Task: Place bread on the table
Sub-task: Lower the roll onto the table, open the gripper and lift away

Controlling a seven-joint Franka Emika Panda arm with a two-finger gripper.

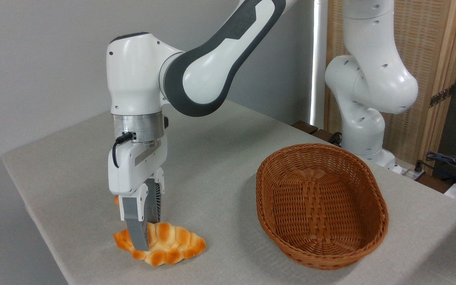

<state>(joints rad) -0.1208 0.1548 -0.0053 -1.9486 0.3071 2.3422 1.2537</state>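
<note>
Bread, a long braided loaf (168, 242) with a golden-orange crust and pale creases, lies on the light grey cloth-covered counter (220, 166) near its front left edge, well apart from the empty brown oval wicker basket (322, 206) to the right. The white robot arm's two-finger tool (143, 233) stands upright over the loaf's left half, one grey finger (136, 231) reaching down the near side of the crust; the other is mostly hidden behind it, so the tool appears to be pinching the loaf across its width, though how firmly cannot be told. A sliver of orange (116, 200) shows behind the tool body, too little to identify. With the loaf's underside seemingly on the cloth already, the step in hand looks like the release: the fingers should spread fully and evenly before any lift, then rise straight up, so that the soft crust is not dragged, tipped or carried toward the nearby counter edge.
</note>
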